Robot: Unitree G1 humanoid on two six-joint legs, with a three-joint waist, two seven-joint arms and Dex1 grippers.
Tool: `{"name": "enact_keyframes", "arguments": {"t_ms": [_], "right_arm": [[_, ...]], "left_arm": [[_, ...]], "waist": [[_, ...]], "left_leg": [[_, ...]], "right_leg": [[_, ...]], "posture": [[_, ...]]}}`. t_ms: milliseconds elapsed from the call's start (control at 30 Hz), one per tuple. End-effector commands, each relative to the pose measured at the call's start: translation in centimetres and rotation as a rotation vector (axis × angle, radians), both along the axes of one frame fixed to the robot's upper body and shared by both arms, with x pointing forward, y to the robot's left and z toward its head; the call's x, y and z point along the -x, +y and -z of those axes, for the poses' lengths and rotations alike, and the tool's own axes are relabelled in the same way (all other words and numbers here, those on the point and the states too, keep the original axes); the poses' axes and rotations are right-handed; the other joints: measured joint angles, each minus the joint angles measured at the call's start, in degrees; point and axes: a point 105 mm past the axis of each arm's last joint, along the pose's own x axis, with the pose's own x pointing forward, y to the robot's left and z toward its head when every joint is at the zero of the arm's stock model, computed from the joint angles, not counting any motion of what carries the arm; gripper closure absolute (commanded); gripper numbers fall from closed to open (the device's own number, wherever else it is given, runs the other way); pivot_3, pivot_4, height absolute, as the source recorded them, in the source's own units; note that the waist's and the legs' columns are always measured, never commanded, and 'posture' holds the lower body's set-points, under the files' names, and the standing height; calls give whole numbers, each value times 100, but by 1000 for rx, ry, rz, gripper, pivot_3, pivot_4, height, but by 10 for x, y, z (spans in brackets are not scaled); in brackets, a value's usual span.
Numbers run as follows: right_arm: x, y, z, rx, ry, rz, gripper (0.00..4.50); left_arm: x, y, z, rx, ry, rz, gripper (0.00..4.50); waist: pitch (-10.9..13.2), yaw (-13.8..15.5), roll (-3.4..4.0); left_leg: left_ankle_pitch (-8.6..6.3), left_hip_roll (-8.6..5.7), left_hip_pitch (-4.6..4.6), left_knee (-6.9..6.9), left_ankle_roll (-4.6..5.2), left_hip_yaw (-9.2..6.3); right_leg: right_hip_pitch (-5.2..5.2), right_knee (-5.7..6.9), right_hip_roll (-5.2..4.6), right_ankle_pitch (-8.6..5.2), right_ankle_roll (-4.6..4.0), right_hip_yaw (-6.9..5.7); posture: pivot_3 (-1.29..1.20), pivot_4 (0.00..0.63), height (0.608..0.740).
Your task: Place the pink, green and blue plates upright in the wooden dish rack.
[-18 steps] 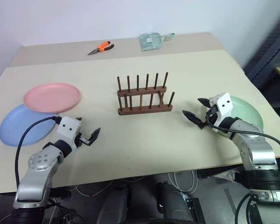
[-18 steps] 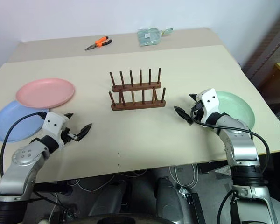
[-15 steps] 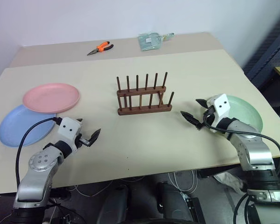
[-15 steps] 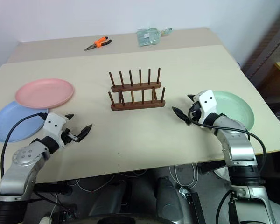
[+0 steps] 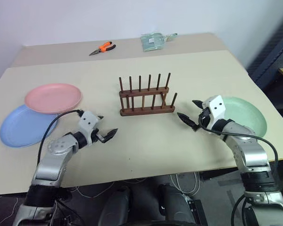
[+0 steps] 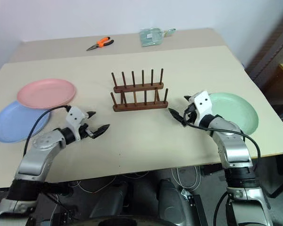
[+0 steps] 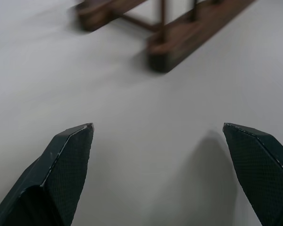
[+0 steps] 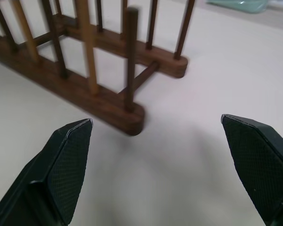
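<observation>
Flanking dark wooden dish rack (image 5: 146, 96), both end effectors (image 5: 105, 136) (image 5: 188, 114) spread empty, 3 round matte plates flat.

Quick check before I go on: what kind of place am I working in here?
Probably a lab or workshop test bench, not a kitchen: a plain beige table against a bare wall, orange-handled pliers at its far edge, and loose cables on the floor below.

No readable text, label or number appears anywhere.

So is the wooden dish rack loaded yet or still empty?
Empty. The wooden dish rack has bare pegs; the pink plate, blue plate and green plate lie flat on the table.
</observation>
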Motion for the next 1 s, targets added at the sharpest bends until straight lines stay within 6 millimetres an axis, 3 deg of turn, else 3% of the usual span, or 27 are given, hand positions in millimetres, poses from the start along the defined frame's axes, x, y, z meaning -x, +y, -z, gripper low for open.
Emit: {"name": "enact_keyframes", "arguments": {"t_ms": [33, 267, 500, 667, 867, 900, 1000], "right_arm": [[6, 3, -14, 6, -77, 30, 40], [23, -11, -13, 22, -92, 124, 40], [27, -17, -11, 60, -94, 147, 0], [19, -21, -13, 80, -99, 150, 0], [11, -36, -12, 117, -102, 185, 0], [9, -39, -12, 124, -100, 190, 0], [8, -50, -9, 153, -84, 199, 0]], "left_arm": [[-21, -16, 5, -46, 13, 86, 0], [-40, -45, 13, -67, 79, 245, 0], [-35, -47, 12, -63, 84, 325, 3197], [-13, -47, 2, -27, 84, 433, 3197], [31, -41, -3, -54, 118, 566, 3197], [35, -37, 0, -82, 122, 556, 2541], [32, -23, 10, -147, 121, 461, 1245]], "waist": [[-2, 5, -2], [-5, 69, -4], [-8, 63, -5], [-8, -34, -5], [-7, -61, -4], [-6, -66, -2], [-6, -48, -2]], "left_leg": [[0, 1, 0, 3, 0, 3], [-2, 0, 4, 2, 4, 14], [-4, 0, 7, 4, 6, 17], [-4, 4, 8, -1, 7, 18], [-4, 6, 8, -2, 8, 16], [-4, 6, 8, -2, 8, 16], [-5, 6, 8, 1, 8, 19]], "right_leg": [[0, 1, 2, 3, 1, 1], [0, -2, 0, 9, 14, 12], [3, -2, 1, 9, 15, 15], [1, -1, 2, 9, 15, 17], [0, 0, 2, 8, 14, 20], [0, -1, 3, 8, 13, 20], [0, -2, 2, 7, 11, 22]], "posture": [[0, 150, 739], [0, 150, 739], [0, 150, 739], [0, 150, 739], [0, 150, 739], [0, 150, 739], [0, 150, 739]]}}
